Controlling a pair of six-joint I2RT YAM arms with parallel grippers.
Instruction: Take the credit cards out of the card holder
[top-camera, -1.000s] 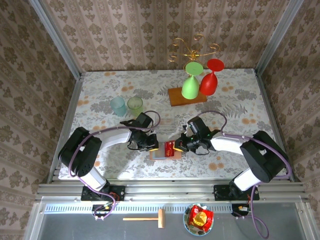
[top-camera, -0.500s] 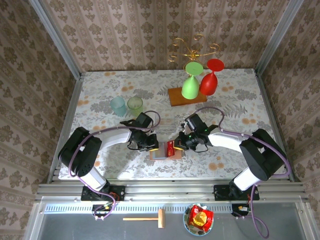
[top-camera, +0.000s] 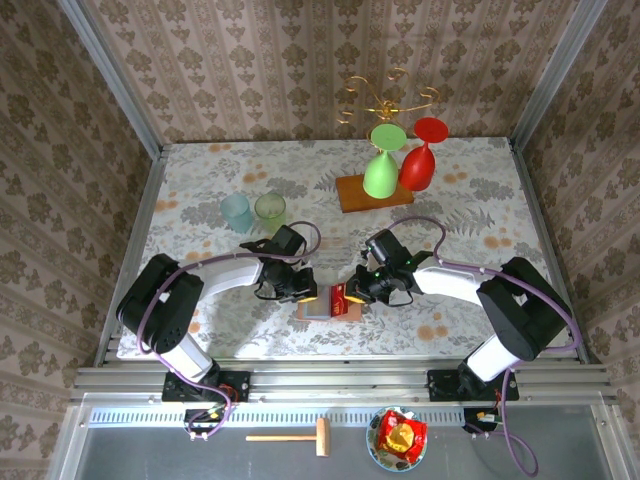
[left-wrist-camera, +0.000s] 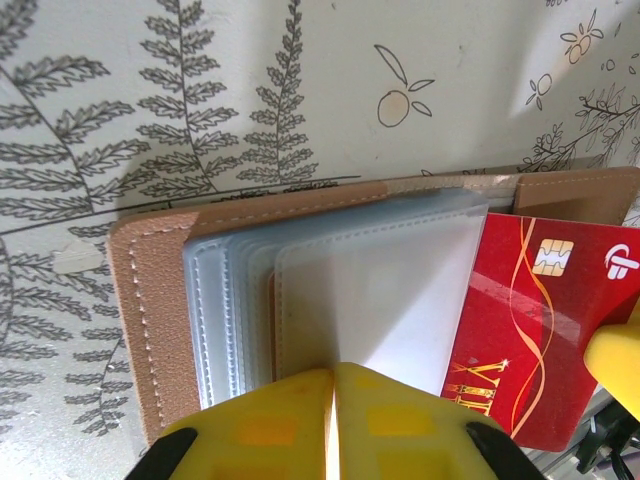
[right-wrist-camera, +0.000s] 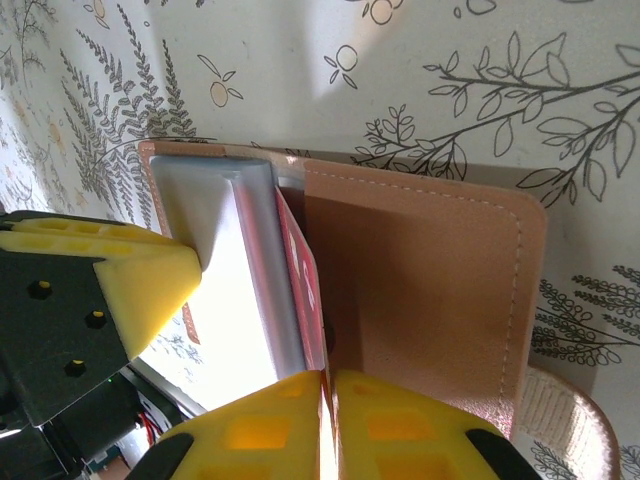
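Lying open on the flowered tabletop (top-camera: 200, 200), near its front edge, the brown holder (top-camera: 318, 310) sits right between the two arms. From above, the left fingers (top-camera: 306, 295) come in at its left side and the right fingers (top-camera: 358, 293) at its right, both down low on it.

Up close from the left wrist, the left fingers are clenched together on the edge of the clear plastic sleeves (left-wrist-camera: 370, 290), which fan out across the holder's brown leather flap. A red card (left-wrist-camera: 530, 330) with a gold chip and gold swirls sticks out from under the sleeves on the side away from the stitched edge, partly drawn out and lying over the holder's other flap.

From the right wrist, the right fingers are slightly open around the thin red edge of that card, which runs straight down into the narrow gap between the two yellow pads. The sleeves stand just beside it, lifted off the leather, with the left arm's yellow pad touching them from the far side. The holder's other flap lies flat beside the right fingers.
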